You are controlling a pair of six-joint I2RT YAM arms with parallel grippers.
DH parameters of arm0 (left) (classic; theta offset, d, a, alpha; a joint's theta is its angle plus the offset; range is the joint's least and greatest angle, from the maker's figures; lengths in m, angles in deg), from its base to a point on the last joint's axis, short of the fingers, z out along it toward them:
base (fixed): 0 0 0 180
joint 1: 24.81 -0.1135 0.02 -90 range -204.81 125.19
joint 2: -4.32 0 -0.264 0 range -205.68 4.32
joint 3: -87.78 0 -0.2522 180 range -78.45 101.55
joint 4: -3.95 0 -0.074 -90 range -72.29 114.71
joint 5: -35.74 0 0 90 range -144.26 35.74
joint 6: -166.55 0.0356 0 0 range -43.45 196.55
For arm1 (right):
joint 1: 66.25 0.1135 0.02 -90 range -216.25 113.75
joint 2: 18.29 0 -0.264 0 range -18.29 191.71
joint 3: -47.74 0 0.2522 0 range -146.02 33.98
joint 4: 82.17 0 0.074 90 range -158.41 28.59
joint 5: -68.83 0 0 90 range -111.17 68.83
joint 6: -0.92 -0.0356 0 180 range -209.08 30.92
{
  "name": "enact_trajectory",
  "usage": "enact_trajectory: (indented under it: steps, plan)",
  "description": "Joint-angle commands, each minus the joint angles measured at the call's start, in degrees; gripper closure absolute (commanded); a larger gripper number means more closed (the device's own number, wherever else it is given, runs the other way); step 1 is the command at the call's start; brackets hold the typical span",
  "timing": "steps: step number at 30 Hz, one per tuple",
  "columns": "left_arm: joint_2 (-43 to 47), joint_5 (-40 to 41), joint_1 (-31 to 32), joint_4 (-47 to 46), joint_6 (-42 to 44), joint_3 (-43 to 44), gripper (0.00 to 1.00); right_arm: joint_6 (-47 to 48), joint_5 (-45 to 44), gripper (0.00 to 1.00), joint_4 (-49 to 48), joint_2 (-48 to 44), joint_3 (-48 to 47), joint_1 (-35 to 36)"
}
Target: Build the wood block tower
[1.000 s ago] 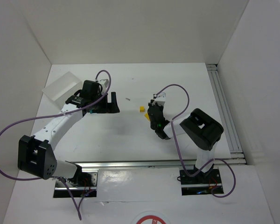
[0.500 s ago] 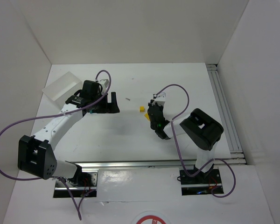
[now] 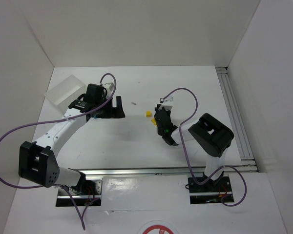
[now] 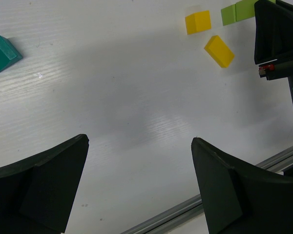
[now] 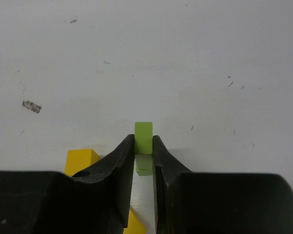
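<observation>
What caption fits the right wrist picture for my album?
Right gripper pinches a light green block, a yellow block beside it.

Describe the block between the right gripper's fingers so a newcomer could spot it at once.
On the white table, find the right gripper near the middle. Between its fingertips sits a small light green block. Its close neighbours are yellow blocks; the block right beneath it is green too.

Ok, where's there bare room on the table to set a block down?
Bare table runs from the right tool to the back wall, and between the left tool and the yellow blocks. It is crowded at the right tool, where the yellow blocks and the green blocks sit close together.
</observation>
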Motion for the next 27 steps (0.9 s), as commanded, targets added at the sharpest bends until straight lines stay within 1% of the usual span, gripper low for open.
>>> enact_trajectory:
  steps: [1,3,10,11,12,14,15,16,18,22,25,27]
  plan:
    - [-0.1,-0.3,-0.2,-1.5,1.6,0.7,0.00,0.3,-1.1,0.92,-1.8,0.4,-0.7,0.5]
    - [-0.1,-0.3,-0.2,-1.5,1.6,0.7,0.00,0.3,-1.6,0.92,-1.2,0.4,-0.7,0.5]
    - [-0.7,-0.8,-0.2,-1.5,1.6,0.7,0.00,0.3,-2.1,0.72,-1.2,0.4,-0.7,0.5]
    - [-0.7,-0.8,-0.2,-1.5,1.6,0.7,0.00,0.3,-2.1,0.68,-1.2,0.4,-0.7,0.5]
    - [-0.7,-0.8,-0.2,-1.5,1.6,0.7,0.00,0.3,-2.1,0.60,-0.7,0.4,-1.3,0.5]
    - [-0.7,-0.8,-0.2,-1.5,1.6,0.7,0.00,0.3,-2.1,0.51,-0.7,0.4,-1.3,0.5]
    - [-0.7,-0.8,-0.2,-1.5,1.6,0.7,0.00,0.3,-2.1,0.43,-0.1,0.9,-1.3,0.5]
    - [-0.7,-0.8,-0.2,-1.5,1.6,0.7,0.00,0.3,-1.5,0.27,-0.1,0.9,-1.3,0.5]
    - [-0.7,-0.8,-0.2,-1.5,1.6,0.7,0.00,0.3,-1.5,0.18,-0.1,0.9,-1.9,0.5]
    - [-0.7,-0.8,-0.2,-1.5,1.6,0.1,0.00,0.3,-1.0,0.09,0.5,0.9,-1.9,0.5]
    - [-0.7,-0.8,-0.2,-1.5,1.6,0.1,0.00,0.8,-1.0,0.07,1.6,-0.8,-2.4,0.5]
    - [-0.7,-0.8,-0.2,-1.5,1.6,0.1,0.00,0.8,-1.0,0.02,2.8,-2.0,-2.4,0.5]
